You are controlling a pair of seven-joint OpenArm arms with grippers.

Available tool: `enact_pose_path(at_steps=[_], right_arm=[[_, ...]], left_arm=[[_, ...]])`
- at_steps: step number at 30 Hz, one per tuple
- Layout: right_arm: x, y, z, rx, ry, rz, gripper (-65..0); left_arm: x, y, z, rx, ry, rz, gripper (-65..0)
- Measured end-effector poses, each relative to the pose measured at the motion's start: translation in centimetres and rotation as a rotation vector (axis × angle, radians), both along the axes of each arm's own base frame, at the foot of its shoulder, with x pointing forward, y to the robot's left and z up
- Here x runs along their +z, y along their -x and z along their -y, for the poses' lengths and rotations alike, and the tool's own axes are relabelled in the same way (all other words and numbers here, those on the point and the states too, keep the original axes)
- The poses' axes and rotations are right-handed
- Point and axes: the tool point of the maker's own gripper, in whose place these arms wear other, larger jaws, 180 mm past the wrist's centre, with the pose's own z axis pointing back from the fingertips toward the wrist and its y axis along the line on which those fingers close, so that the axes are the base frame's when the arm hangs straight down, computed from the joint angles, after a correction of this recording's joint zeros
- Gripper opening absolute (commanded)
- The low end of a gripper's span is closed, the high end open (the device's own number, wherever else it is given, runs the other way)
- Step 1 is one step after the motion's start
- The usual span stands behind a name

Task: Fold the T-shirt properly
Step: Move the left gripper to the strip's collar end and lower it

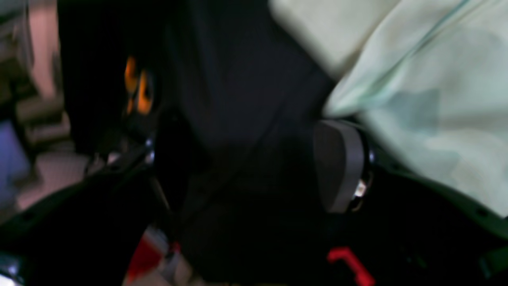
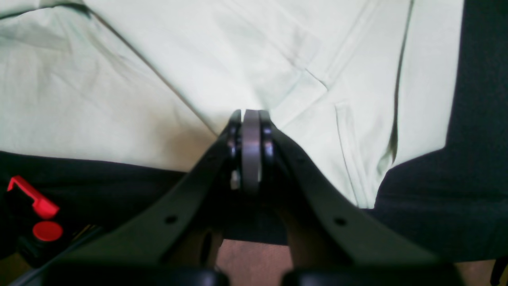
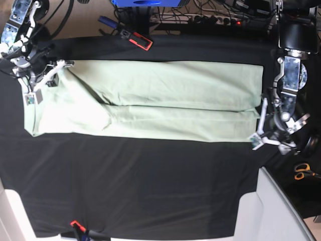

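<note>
Two arms, one at each short end of the T-shirt.

Left wrist view: blurred. One dark pad [image 1: 337, 167] of the left gripper shows beside a raised fold of the T-shirt [image 1: 436, 99], which lies to the upper right of it. The other pad is lost in the dark, so I can't tell from here if the jaws are apart or pinching.

Right wrist view: right gripper [image 2: 251, 119] has its jaws pressed together, tips in the air above the T-shirt [image 2: 198, 59] near its edge; whether cloth is caught between them I cannot tell.

Base view: T-shirt [image 3: 150, 105] lies as a long band across the black table cover [image 3: 150, 191], long axis running from arm to arm. Right gripper [image 3: 47, 75] sits at the band's far-left end, left gripper [image 3: 261, 128] at the far-right end, each nearest its own end. My read: the next fold goes across that long axis, end toward end.
</note>
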Motion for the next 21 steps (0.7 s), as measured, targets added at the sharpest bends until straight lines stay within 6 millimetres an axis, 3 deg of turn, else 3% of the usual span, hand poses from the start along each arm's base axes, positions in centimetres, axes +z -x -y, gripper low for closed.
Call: enact_pose_path(at_steps=[4, 10, 18, 21], right_arm=[[0.1, -0.1, 0.3, -0.004, 0.006, 0.001, -64.9], [0.0, 0.0, 0.3, -0.005, 0.005, -0.001, -65.0], [0.0, 0.0, 0.3, -0.006, 0.005, -0.001, -65.0], [0.0, 0.0, 0.3, -0.006, 0.005, -0.001, -65.0]], left_arm=[[-2.7, 0.3, 0.5, -0.023, -0.012, -0.097, -17.8], [-4.1, 0.5, 1.6, -0.055, -0.013, -0.143, -17.8], [-6.1, 1.4, 0.8, -0.007, -0.006, -0.211, -18.1], [-6.5, 1.5, 0.8, 0.0, -0.002, -0.224, -26.0]])
